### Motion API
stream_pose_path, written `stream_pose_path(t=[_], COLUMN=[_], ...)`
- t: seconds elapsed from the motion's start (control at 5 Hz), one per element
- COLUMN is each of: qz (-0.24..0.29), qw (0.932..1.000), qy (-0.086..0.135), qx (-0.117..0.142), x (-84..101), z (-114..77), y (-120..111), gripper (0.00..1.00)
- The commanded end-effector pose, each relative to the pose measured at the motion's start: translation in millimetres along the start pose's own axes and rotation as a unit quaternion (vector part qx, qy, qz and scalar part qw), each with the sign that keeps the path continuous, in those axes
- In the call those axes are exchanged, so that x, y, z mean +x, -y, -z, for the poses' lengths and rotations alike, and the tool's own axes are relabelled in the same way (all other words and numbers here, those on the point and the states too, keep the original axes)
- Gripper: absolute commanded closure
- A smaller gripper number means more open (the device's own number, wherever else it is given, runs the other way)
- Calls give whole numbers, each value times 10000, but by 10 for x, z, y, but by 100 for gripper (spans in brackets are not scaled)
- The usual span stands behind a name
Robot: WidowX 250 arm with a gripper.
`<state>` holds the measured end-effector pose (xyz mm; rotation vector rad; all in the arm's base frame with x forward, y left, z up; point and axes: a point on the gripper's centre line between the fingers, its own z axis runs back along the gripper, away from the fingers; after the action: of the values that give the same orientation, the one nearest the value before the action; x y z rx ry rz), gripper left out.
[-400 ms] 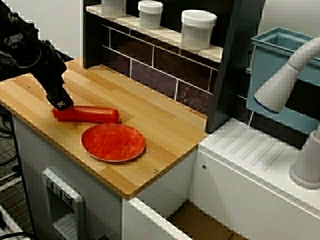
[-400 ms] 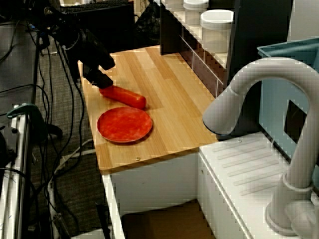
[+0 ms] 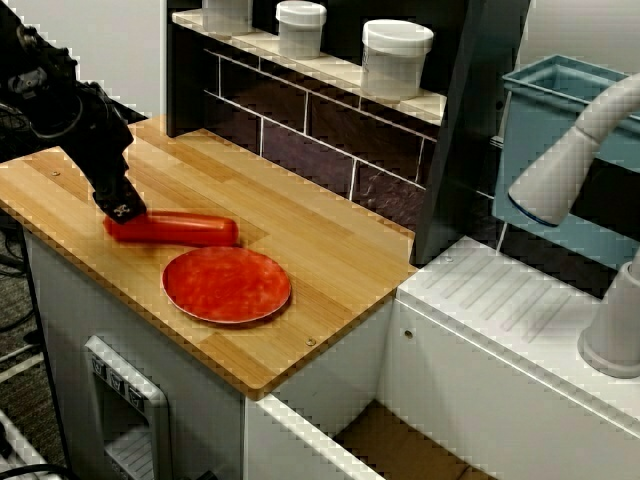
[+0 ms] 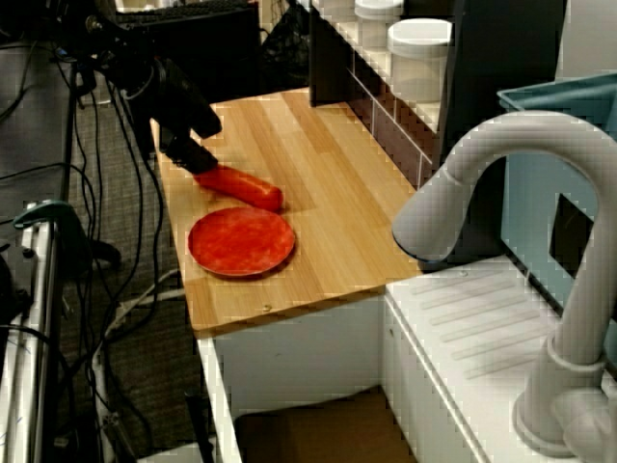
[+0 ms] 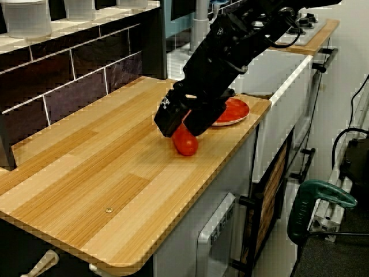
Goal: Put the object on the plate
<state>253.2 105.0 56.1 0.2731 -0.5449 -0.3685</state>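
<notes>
The object (image 3: 185, 229), a glossy red sausage shape, lies on the wooden counter (image 3: 330, 250) just behind the plate (image 3: 226, 285), a small flat red-orange disc near the front edge. My black gripper (image 3: 122, 210) is at the object's left end. In the view from the counter's end, the jaws straddle the object (image 5: 185, 141) and stand open around it, with the gripper (image 5: 183, 124) low over the wood. The plate (image 5: 233, 111) sits beyond it, partly hidden by the arm. From the sink side, the object (image 4: 246, 187) almost touches the plate (image 4: 241, 241).
A dark tiled back wall with a shelf of white jars (image 3: 397, 55) runs behind the counter. To the right are a grey faucet (image 3: 570, 150), a white sink surface and a blue bin (image 3: 560, 90). Cables (image 4: 125, 193) hang off the counter's left end.
Almost nothing has moved. The gripper stays at the object's left end, and the object and the plate keep their places.
</notes>
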Motion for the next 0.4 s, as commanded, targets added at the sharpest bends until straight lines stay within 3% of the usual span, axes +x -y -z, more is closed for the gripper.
stream_pose_path(t=[0.0,0.2], qz=[392,767], qw=[9970,9934], qy=[260,484], qx=[-610,-697], x=[431,527], z=[-499,-724], y=[-216,-191], gripper=[0,0])
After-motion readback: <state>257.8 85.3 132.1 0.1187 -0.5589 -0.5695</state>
